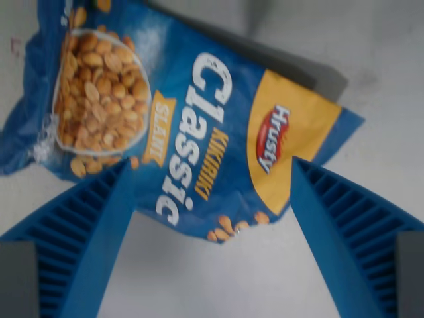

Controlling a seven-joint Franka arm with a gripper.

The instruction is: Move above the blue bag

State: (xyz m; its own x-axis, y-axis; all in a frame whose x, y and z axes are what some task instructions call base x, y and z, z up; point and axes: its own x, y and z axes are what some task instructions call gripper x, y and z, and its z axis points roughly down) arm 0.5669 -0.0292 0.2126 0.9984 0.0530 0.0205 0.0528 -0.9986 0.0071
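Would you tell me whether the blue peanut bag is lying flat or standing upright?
Lying flat: the blue peanut bag rests face-up on the pale surface, its printed front facing the camera.

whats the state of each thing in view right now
blue peanut bag: lying flat on the pale surface, printed side up, looks sealed, not gripped
gripper: open, blue ribbed fingers spread to either side over the bag's near edge, holding nothing
pale surface: bare where visible below the bag
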